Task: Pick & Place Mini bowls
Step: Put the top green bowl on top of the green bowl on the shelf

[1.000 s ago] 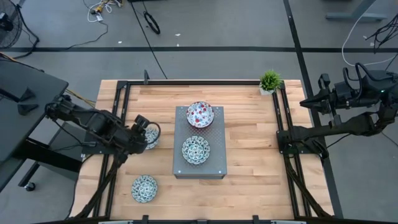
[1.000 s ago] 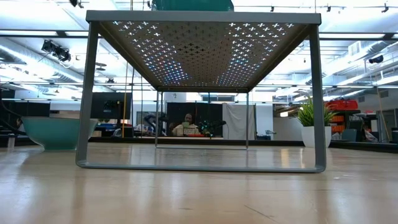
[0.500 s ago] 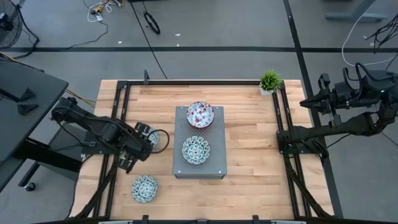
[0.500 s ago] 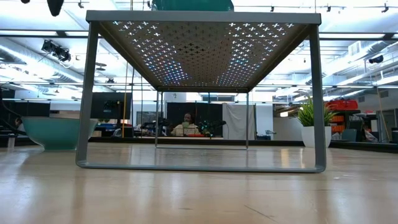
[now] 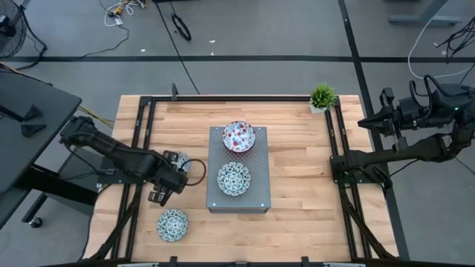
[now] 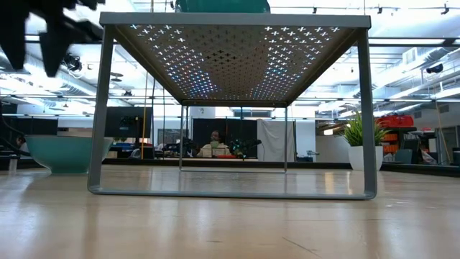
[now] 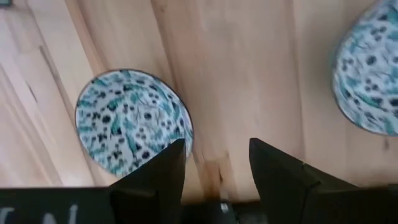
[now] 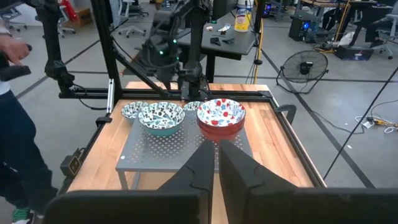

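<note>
Two mini bowls sit on the grey box (image 5: 237,169): a red-speckled one (image 5: 239,136) at its far end and a blue-green one (image 5: 234,179) in the middle. Two more blue-green bowls rest on the table at the left, one (image 5: 172,225) near the front edge and one (image 5: 183,162) partly hidden by my left arm. My left gripper (image 5: 165,185) hangs open between these two, pointing down, well above the table (image 6: 36,36). In the left wrist view one finger (image 7: 163,168) stands over a bowl's rim (image 7: 130,121). My right gripper (image 8: 217,158) waits shut beyond the table's right edge.
A small green potted plant (image 5: 322,96) stands at the far right corner. Black frame rails (image 5: 335,148) run along the table's left and right sides. Bare wood lies to the right of the grey box. A person (image 8: 12,124) stands beyond the table.
My left gripper has come down and moved toward the table's near edge, off the bowl it hovered over, rolling about its own axis as it went. Its fingers have dropped into the low view from above. The bowls have not moved.
</note>
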`<control>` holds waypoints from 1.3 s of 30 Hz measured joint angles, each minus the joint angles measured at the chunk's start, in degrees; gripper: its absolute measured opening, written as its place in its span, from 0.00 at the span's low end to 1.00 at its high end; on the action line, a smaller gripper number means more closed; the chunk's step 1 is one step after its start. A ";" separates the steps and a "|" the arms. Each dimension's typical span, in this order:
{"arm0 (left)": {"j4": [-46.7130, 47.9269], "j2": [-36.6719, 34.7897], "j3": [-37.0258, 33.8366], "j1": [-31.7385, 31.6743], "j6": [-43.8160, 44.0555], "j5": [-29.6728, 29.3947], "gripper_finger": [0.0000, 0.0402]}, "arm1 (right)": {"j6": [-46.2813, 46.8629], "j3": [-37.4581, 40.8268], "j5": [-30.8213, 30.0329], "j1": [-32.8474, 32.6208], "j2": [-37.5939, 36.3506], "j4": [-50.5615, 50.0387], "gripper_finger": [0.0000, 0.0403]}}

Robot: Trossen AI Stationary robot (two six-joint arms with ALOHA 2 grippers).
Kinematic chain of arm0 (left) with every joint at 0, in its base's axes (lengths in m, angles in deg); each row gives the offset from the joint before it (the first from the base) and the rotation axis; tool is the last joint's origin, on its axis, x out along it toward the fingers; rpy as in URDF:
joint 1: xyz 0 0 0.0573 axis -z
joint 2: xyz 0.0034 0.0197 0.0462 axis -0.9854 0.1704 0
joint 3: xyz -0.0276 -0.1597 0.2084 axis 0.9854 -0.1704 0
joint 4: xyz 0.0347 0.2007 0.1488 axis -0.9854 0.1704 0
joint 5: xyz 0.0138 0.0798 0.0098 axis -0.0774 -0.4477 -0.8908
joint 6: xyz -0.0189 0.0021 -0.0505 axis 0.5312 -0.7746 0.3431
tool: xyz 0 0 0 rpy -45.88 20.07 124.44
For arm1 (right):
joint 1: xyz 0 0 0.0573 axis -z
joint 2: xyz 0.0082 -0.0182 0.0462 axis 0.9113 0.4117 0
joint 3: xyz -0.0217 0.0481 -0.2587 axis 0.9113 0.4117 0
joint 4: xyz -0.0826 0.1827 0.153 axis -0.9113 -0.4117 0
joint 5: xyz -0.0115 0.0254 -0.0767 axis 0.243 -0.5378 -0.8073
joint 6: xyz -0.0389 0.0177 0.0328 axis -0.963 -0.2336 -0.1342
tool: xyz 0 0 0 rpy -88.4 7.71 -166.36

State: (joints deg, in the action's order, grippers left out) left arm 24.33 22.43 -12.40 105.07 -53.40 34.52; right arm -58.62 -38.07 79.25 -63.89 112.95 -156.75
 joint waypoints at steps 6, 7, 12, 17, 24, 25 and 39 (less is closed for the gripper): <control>-8.43 -0.87 -4.68 -4.45 -1.38 -0.09 0.45 | 0.00 0.00 0.01 -0.01 0.00 0.00 0.07; -9.67 -0.87 -5.22 -5.38 -1.34 -0.10 0.45 | -0.02 0.00 0.00 0.00 0.00 0.00 0.07; -12.81 -0.87 -7.12 -9.86 4.19 -0.13 0.45 | 0.00 0.00 0.01 0.00 0.00 0.00 0.07; -12.49 -0.87 -7.52 -14.60 12.81 0.60 0.45 | 0.00 0.00 0.01 -0.01 0.00 0.00 0.07; -11.85 -0.78 -7.52 -19.28 19.81 4.50 0.45 | -0.01 0.00 0.01 -0.01 0.00 0.00 0.07; -11.53 -0.78 -7.52 -19.32 20.27 4.50 0.45 | -0.01 0.00 0.00 -0.01 0.00 0.00 0.07; -8.41 -0.76 -7.54 -14.51 29.25 1.99 0.45 | 0.00 0.00 0.02 0.00 0.00 0.00 0.07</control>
State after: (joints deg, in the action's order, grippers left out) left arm 15.92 21.67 -19.94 90.56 -24.15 36.52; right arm -58.62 -38.07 79.27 -63.88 112.95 -156.75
